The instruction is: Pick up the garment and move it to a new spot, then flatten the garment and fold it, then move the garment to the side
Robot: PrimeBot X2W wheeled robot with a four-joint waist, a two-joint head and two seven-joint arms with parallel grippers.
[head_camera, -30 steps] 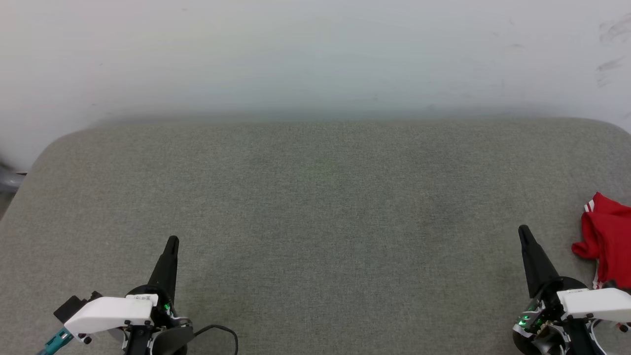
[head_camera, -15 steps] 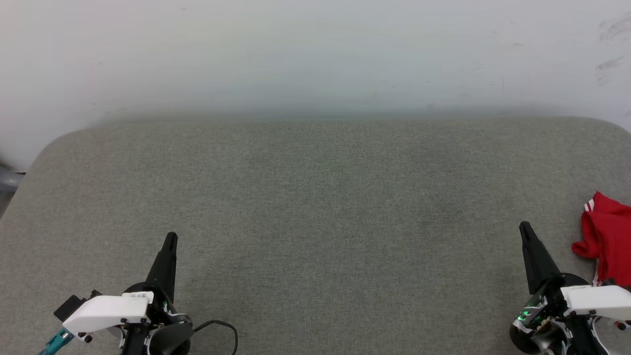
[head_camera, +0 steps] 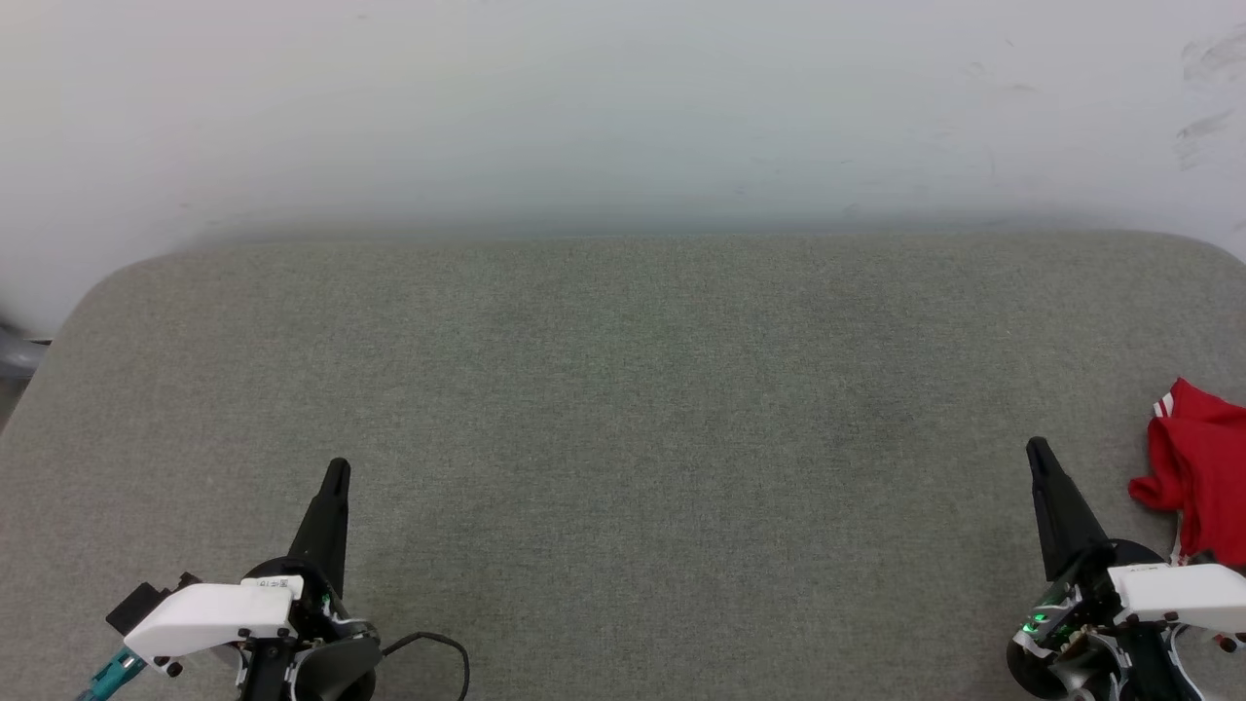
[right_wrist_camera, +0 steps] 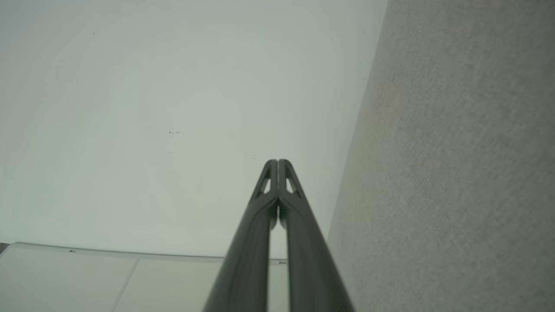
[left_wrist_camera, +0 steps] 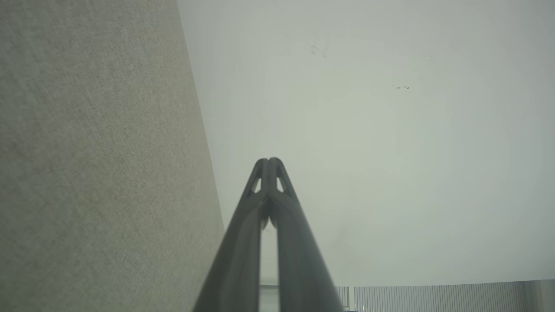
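The garment (head_camera: 1199,471), red with white striped trim, lies bunched at the right edge of the head view on the grey padded surface (head_camera: 623,409), partly cut off by the frame. My right gripper (head_camera: 1036,449) stands just left of it, shut, holding nothing and apart from the cloth. At the lower left my left gripper (head_camera: 338,470) is shut and empty too. Each wrist view shows its own gripper, left (left_wrist_camera: 269,161) and right (right_wrist_camera: 277,162), with fingertips pressed together against the pale wall.
A pale wall (head_camera: 623,107) rises behind the padded surface, whose back edge is rounded at both corners. A black cable (head_camera: 438,647) loops beside the left wrist. Broad bare padding lies between the two grippers.
Both grippers have crept slightly up the head view, staying shut. The garment has not moved.
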